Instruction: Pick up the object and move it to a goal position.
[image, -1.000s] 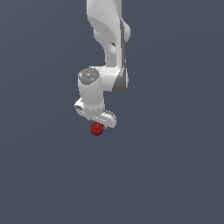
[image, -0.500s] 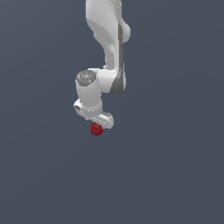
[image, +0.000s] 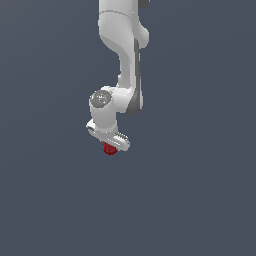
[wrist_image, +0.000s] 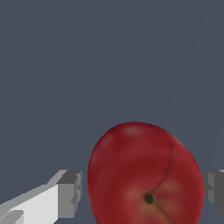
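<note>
Red apple-like ball (wrist_image: 146, 175): low centre of frame, between 2 grey finger pads (wrist_image: 71, 192).
Gripper (image: 111, 144): open around the ball.
Change: arm nudged slightly downward since 1 second ago; carrying not yet underway, goal unseen.

Flat, even simulator light; no blur, no glare.
Uniform slate-grey backdrop in both views, no cast shadows on it. White arm (image: 122, 60) shaded softly, brighter on the side facing the exterior view's left, greyer on the other side. Red object (wrist_image: 146, 173) in the wrist view shows a faint soft sheen, edges crisp. Gripper (wrist_image: 140, 192) pads render blocky, low-detail. No edge distortion.
</note>
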